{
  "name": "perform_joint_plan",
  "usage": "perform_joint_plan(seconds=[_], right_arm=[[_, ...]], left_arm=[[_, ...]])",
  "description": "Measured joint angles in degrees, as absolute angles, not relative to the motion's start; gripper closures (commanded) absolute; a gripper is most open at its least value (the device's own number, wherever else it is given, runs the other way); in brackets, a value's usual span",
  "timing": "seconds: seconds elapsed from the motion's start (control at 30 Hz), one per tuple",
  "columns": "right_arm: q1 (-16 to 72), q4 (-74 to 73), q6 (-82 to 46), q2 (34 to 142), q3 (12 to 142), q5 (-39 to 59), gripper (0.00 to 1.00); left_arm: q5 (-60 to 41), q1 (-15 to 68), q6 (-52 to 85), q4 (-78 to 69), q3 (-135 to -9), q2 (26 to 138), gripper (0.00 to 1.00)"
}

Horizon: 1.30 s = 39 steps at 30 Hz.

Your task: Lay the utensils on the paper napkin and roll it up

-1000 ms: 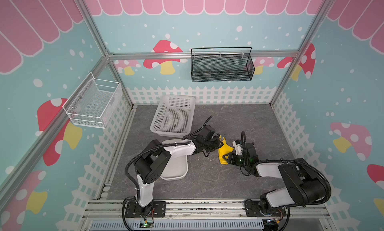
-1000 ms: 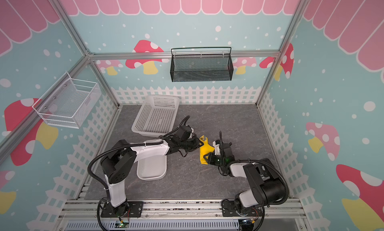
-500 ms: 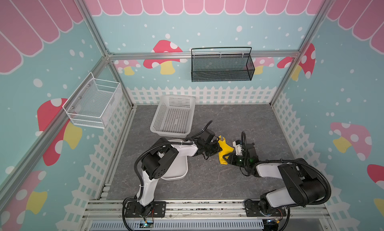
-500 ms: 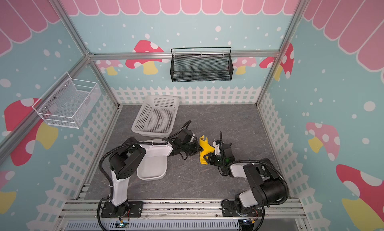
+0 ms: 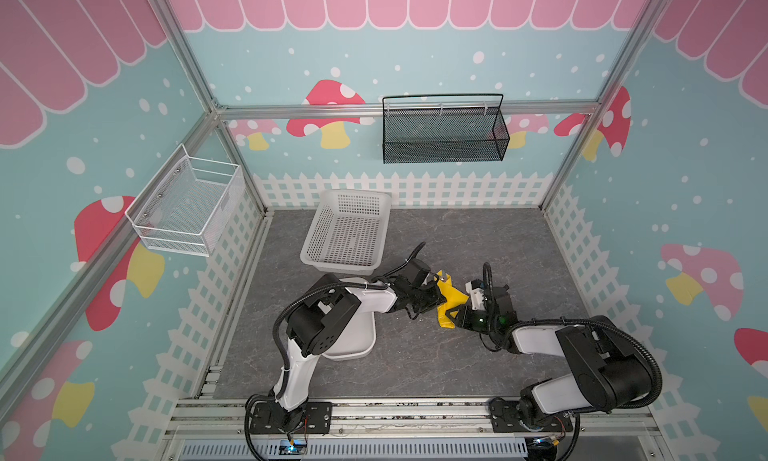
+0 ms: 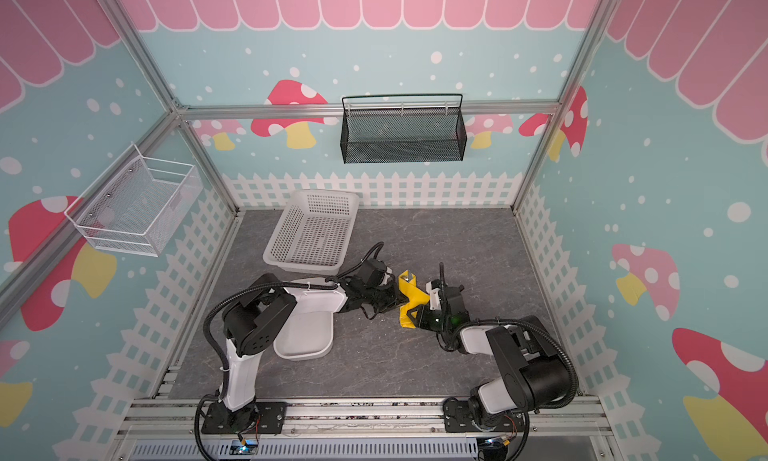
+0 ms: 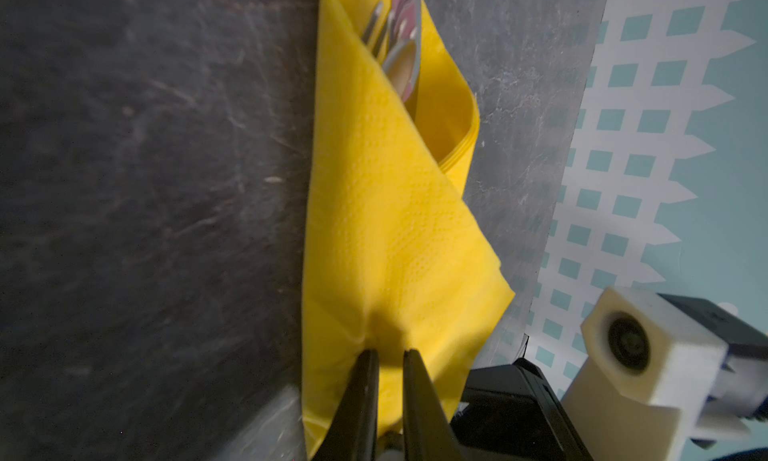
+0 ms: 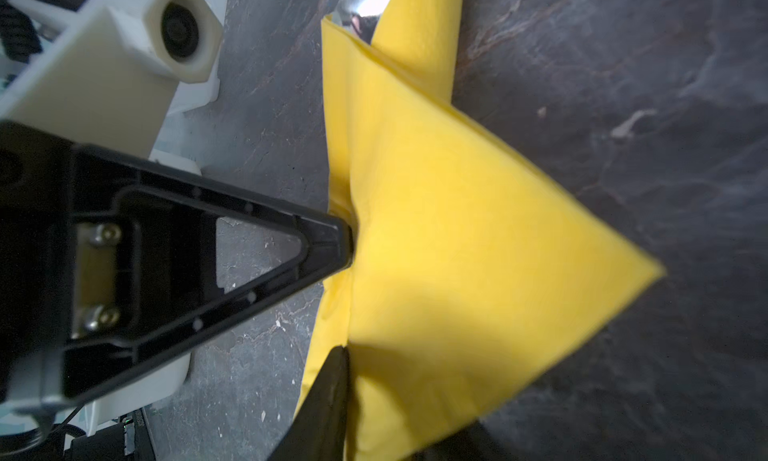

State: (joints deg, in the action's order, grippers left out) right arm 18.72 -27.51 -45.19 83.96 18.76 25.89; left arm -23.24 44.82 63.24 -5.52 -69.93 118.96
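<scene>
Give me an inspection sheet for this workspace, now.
Surface: grey marbled mat.
Job's things: paper napkin folded over the utensils; fork and spoon tips poke out.
Clutter: white perforated basket; white tray partly under the left arm.
Grippers: left gripper pinches the napkin's fold; right gripper appears to grip its near end.
Cables: black cables loop along both arms.
Surroundings: black mesh basket and white wire basket hang on walls.

A white basket (image 5: 347, 234) sits on the gray table (image 5: 478, 238), upper middle. A white tray (image 5: 353, 346) lies lower down. A yellow napkin (image 5: 451, 299) lies to its right.
</scene>
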Motion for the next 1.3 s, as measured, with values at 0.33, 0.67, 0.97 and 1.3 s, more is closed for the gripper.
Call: perform_joint_plan(seconds=[0.33,0.67,0.97,1.3], right_arm=[[17.06,-26.98,-46.59,81.6,18.76,28.1,0.56],[13.85,-27.55,-49.84,81.91,18.94,29.67,0.46],[13.47,-31.03,-52.45,87.72,20.05,32.49,0.68],[13.15,-33.23,-52.86,87.77,18.2,33.1,0.82]], left_arm=[[-23.24,44.82,63.22,-5.48,-70.13,119.17,0.85],[-23.22,45.04,63.22,-5.48,-70.54,119.55,0.85],[-23.2,45.08,63.2,-5.43,-70.67,119.59,0.85],[-23.18,45.08,61.89,-4.08,-70.81,118.65,0.79]])
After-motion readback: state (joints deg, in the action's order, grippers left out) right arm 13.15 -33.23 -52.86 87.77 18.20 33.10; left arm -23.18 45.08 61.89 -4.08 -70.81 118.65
